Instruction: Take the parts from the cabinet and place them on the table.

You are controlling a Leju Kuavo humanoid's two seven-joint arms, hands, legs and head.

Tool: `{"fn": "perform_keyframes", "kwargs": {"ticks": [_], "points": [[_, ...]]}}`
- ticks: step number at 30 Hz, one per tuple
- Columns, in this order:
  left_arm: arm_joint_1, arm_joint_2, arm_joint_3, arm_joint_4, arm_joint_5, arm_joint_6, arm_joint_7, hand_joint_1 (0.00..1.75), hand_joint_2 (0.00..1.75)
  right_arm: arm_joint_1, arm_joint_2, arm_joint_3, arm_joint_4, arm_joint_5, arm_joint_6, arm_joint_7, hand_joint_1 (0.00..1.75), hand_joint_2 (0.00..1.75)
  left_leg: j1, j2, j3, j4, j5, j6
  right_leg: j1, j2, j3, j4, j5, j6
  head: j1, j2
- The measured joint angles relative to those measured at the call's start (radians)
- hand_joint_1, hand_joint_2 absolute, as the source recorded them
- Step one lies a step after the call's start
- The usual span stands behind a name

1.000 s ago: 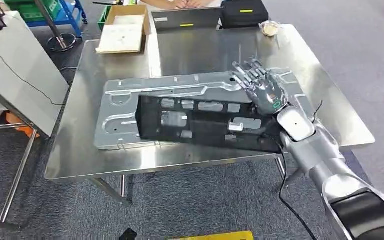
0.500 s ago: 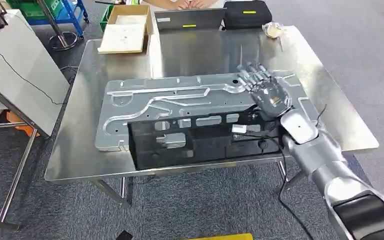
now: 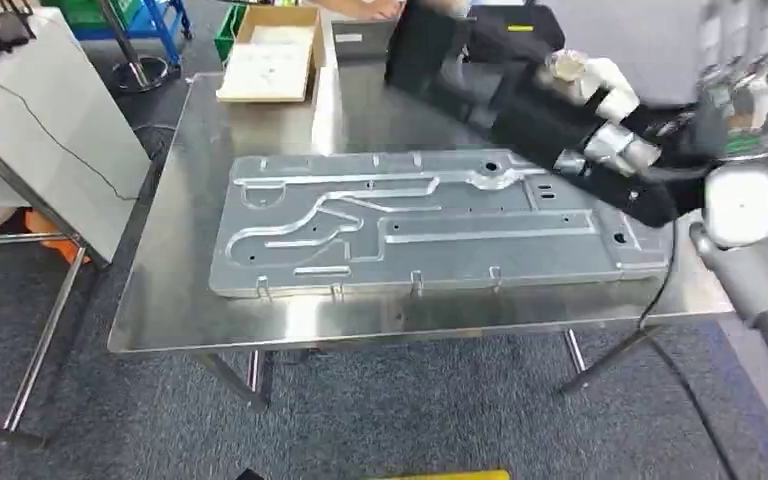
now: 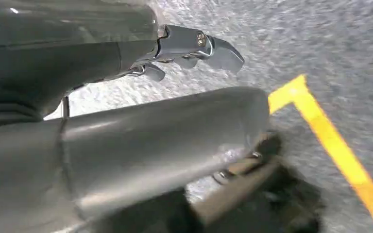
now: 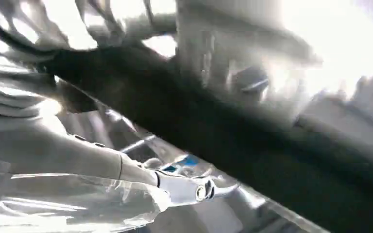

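Note:
A long black part (image 3: pixel 520 100) hangs tilted in the air above the far right of the steel table (image 3: pixel 360 100), blurred by motion. My right hand (image 3: pixel 745 90) is raised at the right edge and holds the part's near end. In the right wrist view the black part (image 5: pixel 213 126) runs across the palm, between the fingers and the thumb (image 5: pixel 184 189). A large silver stamped plate (image 3: pixel 410 215) lies flat on the table below. My left hand (image 4: pixel 126 141) hangs over grey floor with nothing in it, its fingertips (image 4: pixel 209 46) apart from the thumb.
A cardboard box (image 3: pixel 270 55) and a black case (image 3: pixel 505 20) sit at the table's far edge, where a person's hand (image 3: pixel 370 8) shows. A white cabinet (image 3: pixel 30 130) stands to the left. Yellow floor tape (image 4: pixel 335 145) runs under my left hand.
The black part lay across the silver plate; now my right hand has lifted it up and away to the far right. The plate is uncovered. The camera shifted slightly.

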Motion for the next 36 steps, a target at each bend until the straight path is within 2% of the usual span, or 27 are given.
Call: {"fn": "perform_keyframes", "kwargs": {"ticks": [1,2,3,5,6,7,8,9,11,12,13,16,17,18,19,21,22,23,24,25,27,28,29,31,33,34,36], "points": [[-0.002,0.0,0.004,0.0,-0.001,0.0,-0.001,0.0,0.0,-0.003,-0.014,0.006,-0.008,0.0,0.0,-0.032,0.0,0.0,0.001,0.004,0.001,-0.006,0.002,0.008,-0.001,0.003,0.004,-0.005,0.003,0.007,0.001,0.0],[-0.006,0.0,0.006,0.0,-0.001,0.0,-0.002,0.0,0.0,-0.003,-0.026,0.024,-0.012,0.001,0.0,-0.045,0.0,0.0,0.008,0.009,0.013,-0.023,0.011,0.022,-0.006,0.008,0.003,-0.002,-0.004,0.013,0.0,0.0],[-0.012,0.0,0.008,0.0,-0.002,0.0,-0.003,0.0,0.0,-0.002,-0.032,0.046,-0.016,0.001,0.0,-0.047,0.0,0.0,0.005,0.009,0.015,-0.028,0.015,0.03,-0.004,0.011,-0.006,0.022,-0.025,0.011,0.001,0.0],[-0.02,-0.002,0.011,0.0,-0.002,0.0,-0.003,0.0,0.0,0.001,-0.046,0.068,-0.022,0.001,0.0,-0.046,0.0,0.0,-0.001,0.011,0.008,-0.027,0.019,0.042,-0.003,0.014,-0.072,0.164,-0.105,0.01,0.001,0.0],[-0.02,-0.002,0.012,0.0,-0.002,0.0,-0.003,0.0,0.0,0.0,-0.051,0.079,-0.021,0.001,0.0,-0.033,0.0,0.0,-0.005,0.008,0.007,-0.027,0.02,0.046,-0.002,0.017,-0.107,0.24,-0.135,0.01,0.001,0.0],[-0.016,-0.002,0.013,0.0,-0.002,0.0,-0.003,0.0,0.0,-0.003,-0.056,0.099,-0.018,0.001,0.0,-0.019,0.0,0.0,-0.008,0.005,0.006,-0.026,0.019,0.047,-0.001,0.019,-0.133,0.296,-0.148,0.01,0.0,0.0],[-0.013,-0.002,0.014,0.0,-0.002,0.0,-0.003,0.0,0.0,-0.004,-0.056,0.12,-0.015,0.001,0.0,-0.006,0.0,0.0,-0.01,0.004,0.006,-0.024,0.019,0.047,0.0,0.021,-0.137,0.303,-0.137,0.009,0.0,0.0],[-0.013,-0.002,0.014,0.0,-0.002,0.0,-0.003,0.0,0.0,-0.004,-0.057,0.133,-0.013,0.001,0.0,-0.004,0.0,0.0,-0.012,0.003,0.006,-0.021,0.018,0.048,0.002,0.021,-0.121,0.267,-0.106,0.006,0.0,0.0],[-0.017,-0.003,0.014,0.0,-0.002,-0.001,-0.004,0.0,0.0,-0.007,-0.058,0.148,-0.01,0.001,0.0,-0.009,0.0,0.0,-0.012,0.001,0.006,-0.014,0.013,0.046,0.005,0.021,-0.046,0.114,-0.022,-0.002,0.0,0.0],[-0.017,-0.004,0.014,0.0,-0.002,-0.003,-0.004,0.0,0.0,-0.015,-0.058,0.149,-0.009,0.001,0.0,-0.029,0.0,0.0,-0.013,0.0,0.005,-0.008,0.008,0.043,0.008,0.019,-0.009,0.026,-0.002,-0.01,0.001,0.0],[-0.018,-0.005,0.014,0.0,-0.002,-0.003,-0.004,0.0,0.0,-0.022,-0.058,0.149,-0.008,0.001,0.0,-0.052,0.0,0.0,-0.021,0.0,-0.002,-0.003,0.007,0.039,0.017,0.018,0.0,0.01,-0.014,-0.012,0.0,0.0],[-0.016,-0.005,0.014,0.0,-0.002,-0.005,-0.003,0.0,0.0,-0.024,-0.063,0.134,-0.008,-0.005,0.0,-0.124,0.0,0.0,-0.018,0.001,-0.002,-0.008,0.009,0.028,0.018,0.023,-0.003,0.01,-0.012,-0.02,0.0,0.0],[-0.016,-0.005,0.014,0.0,-0.002,-0.005,-0.003,0.0,0.0,-0.024,-0.059,0.113,-0.002,-0.034,0.0,-0.179,0.0,0.0,-0.023,0.0,-0.003,-0.007,0.007,0.022,0.007,0.022,0.0,0.003,-0.008,-0.027,0.0,0.0],[-0.015,-0.005,0.014,0.0,-0.002,-0.005,-0.003,0.0,0.0,-0.027,-0.042,0.088,0.019,-0.056,0.0,-0.235,0.0,0.0,-0.02,-0.003,-0.007,0.006,-0.007,0.011,0.003,0.021,0.003,-0.004,-0.004,-0.033,0.0,0.0],[-0.016,-0.005,0.014,0.0,-0.002,-0.005,-0.003,0.0,0.0,-0.028,-0.013,0.052,0.056,-0.07,0.0,-0.28,0.0,0.0,-0.018,-0.005,-0.023,0.046,-0.034,0.002,0.002,0.022,0.003,-0.004,-0.003,-0.037,0.0,0.0],[-0.017,-0.005,0.014,0.0,-0.005,-0.006,-0.003,0.0,0.0,-0.011,0.027,-0.022,0.079,-0.042,0.0,-0.301,0.0,0.0,-0.009,-0.005,-0.095,0.195,-0.109,-0.009,0.002,0.023,0.002,-0.003,-0.004,-0.04,-0.001,0.0],[-0.016,-0.006,0.014,0.0,-0.006,-0.006,-0.003,0.0,0.0,0.001,0.042,-0.057,0.08,-0.022,0.0,-0.311,0.0,0.0,-0.005,-0.005,-0.133,0.273,-0.135,-0.013,0.002,0.023,0.002,-0.003,-0.004,-0.04,0.0,0.0],[-0.016,-0.006,0.014,0.0,-0.007,-0.006,-0.003,0.0,0.0,0.013,0.048,-0.081,0.081,-0.011,0.0,-0.32,0.0,0.0,-0.001,-0.005,-0.151,0.302,-0.134,-0.015,0.002,0.022,0.003,-0.003,-0.004,-0.04,0.0,0.0],[-0.015,-0.006,0.014,0.0,-0.007,-0.006,-0.002,0.0,0.0,0.024,0.052,-0.098,0.081,-0.005,0.0,-0.322,0.0,0.0,0.002,-0.005,-0.143,0.279,-0.109,-0.016,0.002,0.021,0.004,-0.003,-0.005,-0.039,0.0,0.0],[-0.014,-0.006,0.014,0.0,-0.008,-0.006,-0.002,0.0,0.0,0.032,0.055,-0.12,0.08,-0.007,0.0,-0.321,0.0,0.0,0.004,-0.005,-0.113,0.214,-0.067,-0.016,0.001,0.021,0.004,-0.002,-0.006,-0.037,0.0,0.0],[-0.014,-0.006,0.014,0.0,-0.011,-0.007,-0.002,0.0,0.0,0.065,0.045,-0.156,0.021,-0.005,0.0,-0.29,0.0,0.0,0.005,-0.007,-0.022,0.029,0.02,-0.009,-0.001,0.021,0.01,-0.001,-0.011,-0.029,0.0,0.0],[-0.014,-0.006,0.014,0.0,-0.016,-0.009,-0.002,0.0,0.0,0.09,0.022,-0.173,-0.055,0.0,-0.001,-0.276,0.0,0.0,0.002,-0.011,-0.003,0.0,0.006,-0.005,0.002,0.019,0.008,-0.001,-0.012,-0.024,0.0,0.0],[-0.013,-0.006,0.014,0.0,-0.018,-0.011,-0.002,0.0,0.0,0.103,0.01,-0.186,-0.109,0.0,-0.001,-0.288,0.0,0.0,-0.002,-0.01,-0.005,-0.007,0.011,0.0,0.002,0.019,0.005,0.001,-0.012,-0.017,0.001,0.0],[-0.01,-0.005,0.014,0.0,-0.018,-0.018,-0.002,0.0,0.0,0.151,-0.014,-0.232,-0.211,-0.008,-0.001,-0.4,0.0,0.0,-0.004,-0.009,-0.003,-0.005,0.009,0.008,0.003,0.02,0.012,-0.008,-0.009,-0.006,0.0,0.0],[-0.01,-0.005,0.014,0.0,-0.018,-0.02,-0.003,0.0,0.0,0.202,-0.025,-0.304,-0.298,-0.016,-0.001,-0.564,0.0,0.0,0.006,-0.008,0.011,-0.031,0.02,0.027,-0.001,0.019,0.019,-0.01,-0.017,0.006,0.0,0.0],[-0.011,-0.006,0.014,0.0,-0.018,-0.021,-0.003,0.0,0.0,0.219,-0.025,-0.338,-0.326,-0.013,0.0,-0.612,0.0,0.0,0.004,-0.008,0.013,-0.036,0.023,0.034,0.0,0.021,0.007,0.02,-0.04,0.006,0.0,0.0],[-0.012,-0.006,0.014,0.0,-0.018,-0.021,-0.004,0.0,0.0,0.238,-0.024,-0.396,-0.363,-0.002,0.0,-0.628,0.0,0.0,0.0,-0.008,0.01,-0.036,0.024,0.04,-0.001,0.022,-0.062,0.161,-0.117,0.006,0.0,0.0]]}}
